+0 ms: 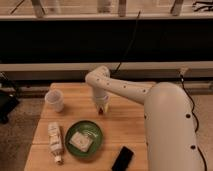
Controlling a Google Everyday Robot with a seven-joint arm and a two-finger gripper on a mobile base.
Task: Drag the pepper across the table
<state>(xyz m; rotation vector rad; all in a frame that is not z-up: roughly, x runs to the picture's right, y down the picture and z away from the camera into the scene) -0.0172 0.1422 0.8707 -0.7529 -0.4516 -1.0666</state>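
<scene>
My gripper (101, 106) points down at the light wooden table (127, 117), near its middle and just behind the green plate. A small dark-red bit, the pepper (100, 112), shows right at the gripper's tip, on or just above the tabletop. Most of the pepper is hidden by the gripper. The white arm reaches in from the right and covers the table's right side.
A white cup (55, 100) stands at the back left. A green plate (99, 138) holding a pale flat item sits at the front centre. A white bottle (54, 141) lies at the front left. A black phone (122, 159) lies at the front edge.
</scene>
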